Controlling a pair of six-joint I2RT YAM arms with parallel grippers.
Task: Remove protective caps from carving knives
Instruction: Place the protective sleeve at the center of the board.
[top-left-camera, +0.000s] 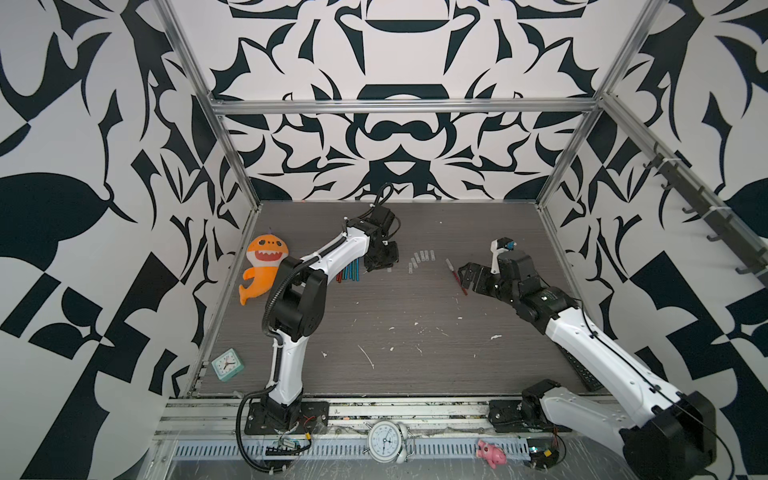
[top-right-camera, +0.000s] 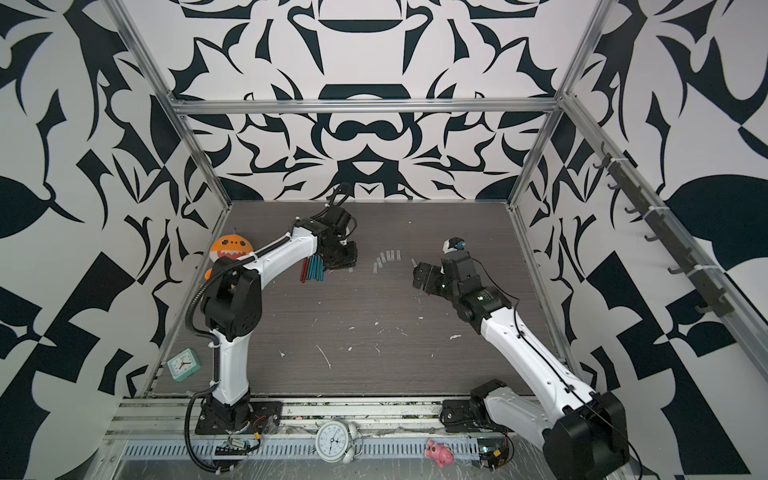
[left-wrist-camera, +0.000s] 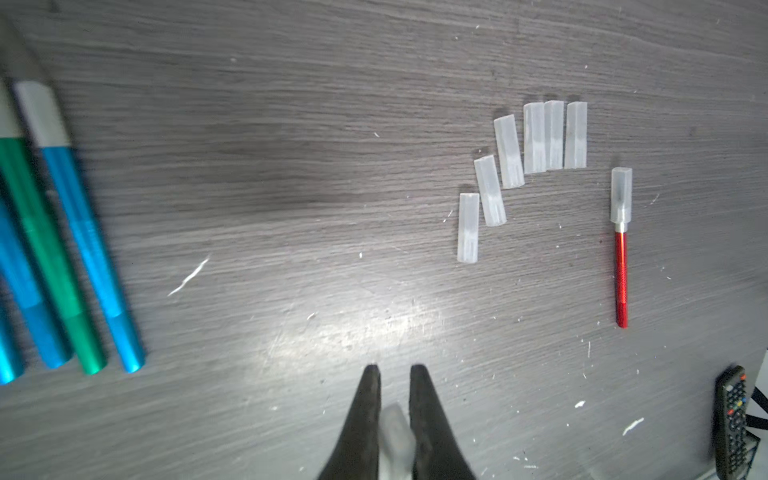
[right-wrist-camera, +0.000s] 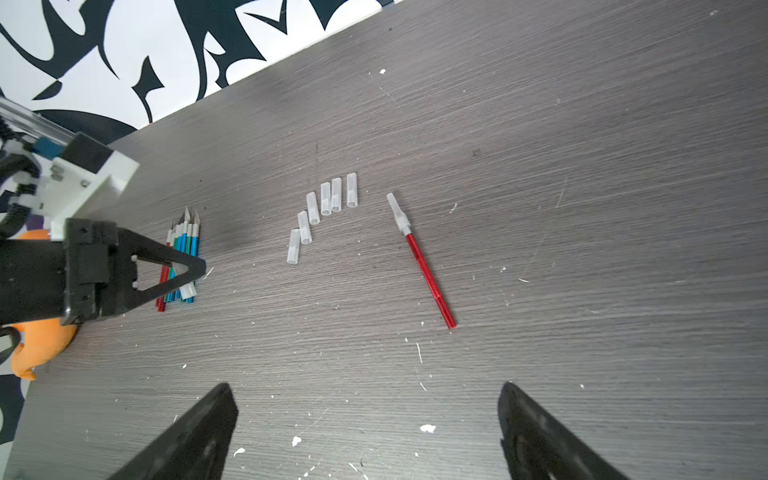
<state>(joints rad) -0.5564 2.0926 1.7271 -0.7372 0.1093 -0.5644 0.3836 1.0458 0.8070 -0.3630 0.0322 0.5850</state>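
The only capped carving knife (top-left-camera: 454, 272), red-handled, lies right of centre in a top view, its protective cap (right-wrist-camera: 397, 212) on. Left of it six loose caps (top-left-camera: 420, 261) curve across the table (top-left-camera: 415, 316); further left lie the bare knives (top-left-camera: 348, 277), bundled. The left gripper (left-wrist-camera: 395, 372), nearly closed, pinches a seventh cap (left-wrist-camera: 395, 430) just beside them. The right gripper (right-wrist-camera: 366, 386) gapes wide, empty, by the red knife.

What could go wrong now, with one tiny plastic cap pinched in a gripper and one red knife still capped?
The left gripper holds a cap close to the uncapped knives; released there, it might land among the bare blades, not by the loose caps.
The red knife lies flat and thin; the open right gripper might nudge or roll it instead of gripping it.
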